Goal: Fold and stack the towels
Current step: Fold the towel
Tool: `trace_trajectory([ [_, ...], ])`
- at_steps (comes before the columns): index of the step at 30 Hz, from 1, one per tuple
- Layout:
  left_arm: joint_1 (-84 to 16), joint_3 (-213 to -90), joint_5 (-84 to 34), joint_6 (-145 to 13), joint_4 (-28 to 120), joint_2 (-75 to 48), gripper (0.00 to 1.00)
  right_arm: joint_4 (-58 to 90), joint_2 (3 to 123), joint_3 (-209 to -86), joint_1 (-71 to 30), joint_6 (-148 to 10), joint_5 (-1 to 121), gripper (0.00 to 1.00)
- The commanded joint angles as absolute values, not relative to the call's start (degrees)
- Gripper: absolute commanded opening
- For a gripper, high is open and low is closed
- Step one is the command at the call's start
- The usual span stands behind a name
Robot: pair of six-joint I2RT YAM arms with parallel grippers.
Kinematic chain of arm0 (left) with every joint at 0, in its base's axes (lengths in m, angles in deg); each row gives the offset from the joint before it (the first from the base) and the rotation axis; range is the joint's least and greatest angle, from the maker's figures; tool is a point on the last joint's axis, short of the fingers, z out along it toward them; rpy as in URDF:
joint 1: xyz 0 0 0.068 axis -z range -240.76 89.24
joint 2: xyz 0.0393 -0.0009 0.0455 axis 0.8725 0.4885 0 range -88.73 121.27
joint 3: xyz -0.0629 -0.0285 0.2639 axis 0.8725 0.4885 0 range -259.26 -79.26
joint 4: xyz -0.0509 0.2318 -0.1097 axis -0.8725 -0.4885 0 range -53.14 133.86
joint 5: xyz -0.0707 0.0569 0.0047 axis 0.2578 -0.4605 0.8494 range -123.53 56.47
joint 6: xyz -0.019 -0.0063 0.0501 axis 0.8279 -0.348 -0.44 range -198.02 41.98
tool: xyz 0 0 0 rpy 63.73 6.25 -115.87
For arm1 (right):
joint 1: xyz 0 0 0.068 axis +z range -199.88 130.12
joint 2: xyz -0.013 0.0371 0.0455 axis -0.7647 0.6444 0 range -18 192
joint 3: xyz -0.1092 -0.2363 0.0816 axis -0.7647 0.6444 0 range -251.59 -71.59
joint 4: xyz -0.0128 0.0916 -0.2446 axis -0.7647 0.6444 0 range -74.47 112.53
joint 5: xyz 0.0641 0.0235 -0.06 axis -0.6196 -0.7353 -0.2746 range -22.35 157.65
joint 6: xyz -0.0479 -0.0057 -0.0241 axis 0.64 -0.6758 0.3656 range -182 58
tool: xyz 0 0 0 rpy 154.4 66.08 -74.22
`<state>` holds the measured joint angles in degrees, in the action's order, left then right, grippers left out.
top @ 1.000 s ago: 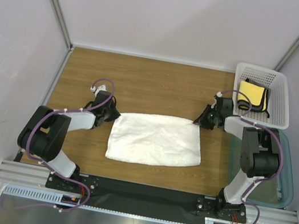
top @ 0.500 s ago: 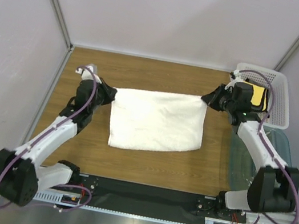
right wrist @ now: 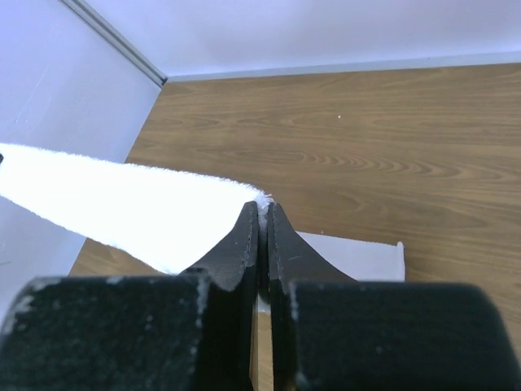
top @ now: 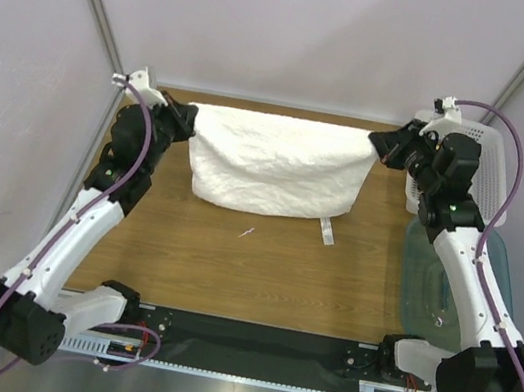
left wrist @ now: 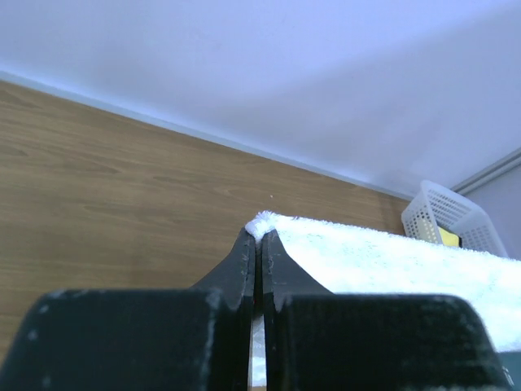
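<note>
Overhead, the basket [top: 494, 176] is mostly hidden behind the right arm, and nothing inside it can be made out from that view. Both arms' bases sit by the rail at the near edge. A small white tag [top: 325, 231] shows just below the towel [top: 273, 162]; whether it hangs from the cloth or lies on the desk [top: 227, 281] cannot be told.

The left wrist view alone shows a sliver of the yellow towel [left wrist: 444, 237] in the basket. Each wrist view shows fingers pressed together on a fluffy corner: the left end effector [top: 190, 122] pinches the towel's left corner, the right end effector [top: 377, 143] its right corner.

The towel is white terry cloth, nubby, stretched between the two over the far part of the desk, its top edge taut and its body sagging in a soft pouch. The desk is wood-grained; the basket is white perforated plastic; a translucent teal bin [top: 418, 279] sits at right.
</note>
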<state>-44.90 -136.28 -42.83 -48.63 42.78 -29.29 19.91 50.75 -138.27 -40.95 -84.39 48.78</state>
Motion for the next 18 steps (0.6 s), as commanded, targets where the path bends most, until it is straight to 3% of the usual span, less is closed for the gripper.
trace_trajectory([
  [1, -45.7, -141.6, -46.1, -52.5, 46.4, -25.4, 0.0, 13.6, 52.7, -142.2, -41.4, -83.1, 51.0, 0.0],
  [12, -50.5, -167.3, -36.2, -57.4, 50.5, -1.2, 0.0, 9.2, 70.4, -160.1, -43.5, -82.1, 47.9, 0.0],
  [18, -52.1, -179.8, -32.4, -58.9, 51.1, 5.7, 0.01, 6.5, 76.1, -169.1, -44.3, -81.5, 46.4, 0.0],
])
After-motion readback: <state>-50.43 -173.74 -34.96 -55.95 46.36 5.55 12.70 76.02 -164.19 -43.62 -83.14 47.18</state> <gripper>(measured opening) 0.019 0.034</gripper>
